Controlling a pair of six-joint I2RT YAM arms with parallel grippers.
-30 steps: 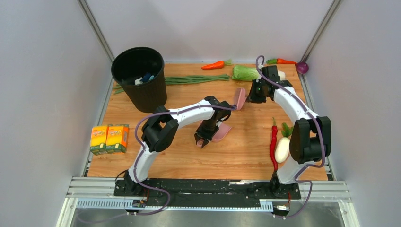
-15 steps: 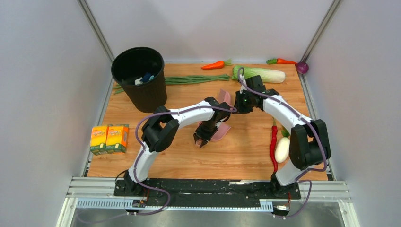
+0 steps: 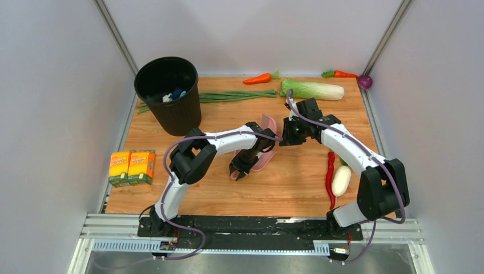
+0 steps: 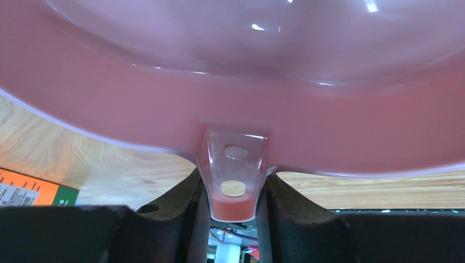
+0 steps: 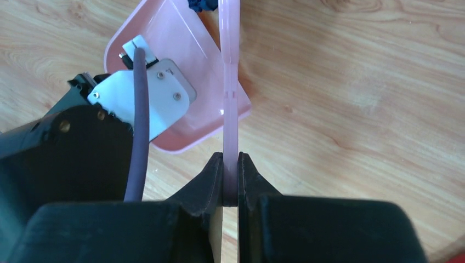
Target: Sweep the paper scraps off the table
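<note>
My left gripper is shut on the handle tab of a pink dustpan, which rests on the wood-grain table. My right gripper is shut on the thin handle of a pink brush, held upright at the dustpan's far end. In the right wrist view, dark navy paper scraps show at the top edge, by the dustpan's mouth beside the brush. In the top view the scraps are hidden behind the brush and arms.
A black bin with white and blue trash stands back left. Two juice boxes sit at the left edge. Scallions, a cabbage and carrots line the back. A red chili and a white radish lie right.
My right arm has swung the brush left and nearer, from by the cabbage to the dustpan's far end. My left gripper and the dustpan have shifted slightly left.
</note>
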